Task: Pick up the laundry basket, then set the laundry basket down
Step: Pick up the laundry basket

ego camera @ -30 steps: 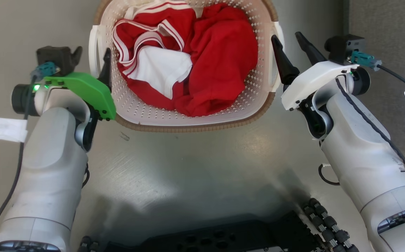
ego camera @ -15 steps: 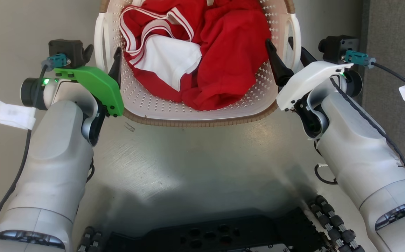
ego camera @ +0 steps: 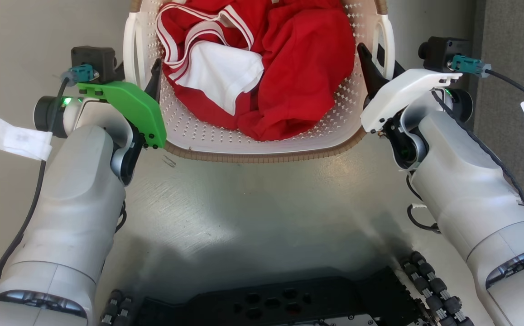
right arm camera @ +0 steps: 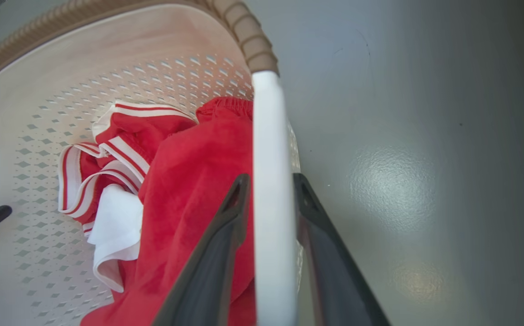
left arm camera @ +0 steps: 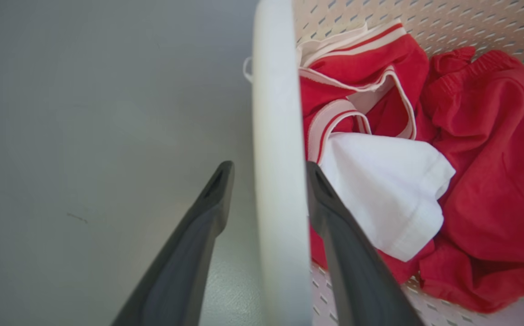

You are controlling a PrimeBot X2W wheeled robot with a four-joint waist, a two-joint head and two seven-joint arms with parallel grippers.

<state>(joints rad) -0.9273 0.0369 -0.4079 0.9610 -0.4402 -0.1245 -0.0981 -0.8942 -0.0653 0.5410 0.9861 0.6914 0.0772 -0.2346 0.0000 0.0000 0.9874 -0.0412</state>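
Laundry basket [ego camera: 262,146] on floor [ego camera: 262,203] before the base; right claw [right arm camera: 268,181] pinches right handle [right arm camera: 268,117], left claw [left arm camera: 266,170] spread astride left handle [left arm camera: 275,113], so lifting now would likely tilt it, spilling red clothes [ego camera: 302,59].

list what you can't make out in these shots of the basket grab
Far end of the laundry basket: cut off by the head view's top edge.
Its underside, and whether it touches the floor: hidden by the basket itself, every view.
Its bottom inside: covered by the red clothes, every view.
Whether the right pincer presses the handle: gaps too thin to judge, right wrist view.
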